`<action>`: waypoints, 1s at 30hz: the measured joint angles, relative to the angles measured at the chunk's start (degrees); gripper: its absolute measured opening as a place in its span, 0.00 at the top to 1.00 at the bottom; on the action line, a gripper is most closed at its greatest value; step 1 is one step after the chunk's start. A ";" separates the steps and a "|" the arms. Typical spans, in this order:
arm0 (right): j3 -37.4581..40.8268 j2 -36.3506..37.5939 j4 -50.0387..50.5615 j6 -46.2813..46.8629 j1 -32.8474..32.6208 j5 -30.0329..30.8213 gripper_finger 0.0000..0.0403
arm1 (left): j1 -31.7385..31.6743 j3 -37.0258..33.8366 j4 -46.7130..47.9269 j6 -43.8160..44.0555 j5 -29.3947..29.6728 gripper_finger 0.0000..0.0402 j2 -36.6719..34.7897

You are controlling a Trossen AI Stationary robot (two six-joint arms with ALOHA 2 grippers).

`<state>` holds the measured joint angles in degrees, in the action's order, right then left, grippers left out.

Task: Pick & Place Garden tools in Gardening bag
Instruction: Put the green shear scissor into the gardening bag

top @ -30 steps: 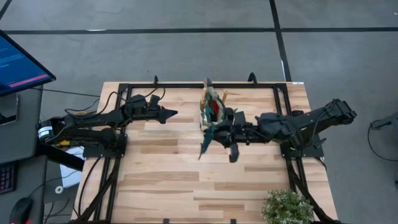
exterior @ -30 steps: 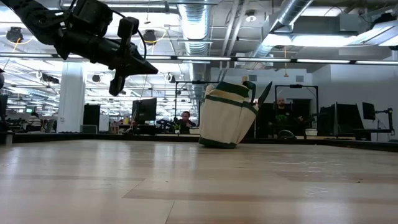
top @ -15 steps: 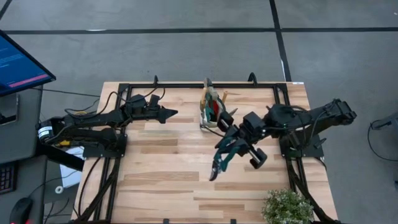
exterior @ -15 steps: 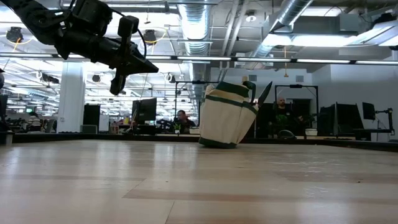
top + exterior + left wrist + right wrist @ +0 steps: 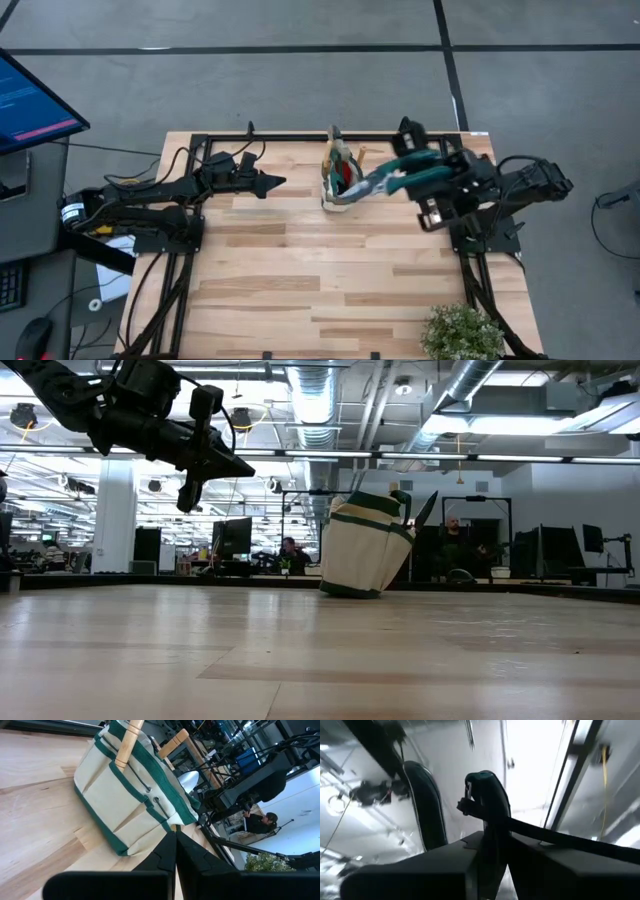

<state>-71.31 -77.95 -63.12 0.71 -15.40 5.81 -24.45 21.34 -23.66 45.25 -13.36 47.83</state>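
The beige gardening bag (image 5: 338,180) with green trim stands on its base at the table's far middle, also in the low view (image 5: 365,545) and the left wrist view (image 5: 127,802). Wooden tool handles (image 5: 127,742) and a red item (image 5: 343,177) stick out of its top. The teal-handled pruning shears (image 5: 405,172) are held high above the table, right of the bag, by my right gripper (image 5: 415,185), which is shut on them. My left gripper (image 5: 278,182) hovers shut and empty, left of the bag, pointing at it. My right gripper pinches one teal handle (image 5: 492,837) of the shears between its two fingers, which slant upward from the table's right side. The handle ends (image 5: 487,785) rise beyond the fingers. The shears are lifted clear, their pale metal end (image 5: 362,187) toward the bag's top.
A green leafy plant (image 5: 462,335) stands at the near right corner. A monitor (image 5: 30,100) and cables sit off the table's left edge. Bare wood (image 5: 280,280) spreads across the near half of the table.
My right gripper has swung up and toward the table's right and far side, tipping its fingers from level to pointing steeply upward. The shears, which hung slanting toward the near edge beside the bag, have turned about and now point at the bag's top from the right.
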 joint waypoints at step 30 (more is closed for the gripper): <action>-13.07 -0.04 11.06 -15.73 11.23 32.38 0.87 | 0.00 0.00 0.00 3.21 3.91 0.99 0.00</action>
<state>-84.38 -78.00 -52.05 -15.03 -4.16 38.19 -24.45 21.34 -23.66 48.47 -9.45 47.83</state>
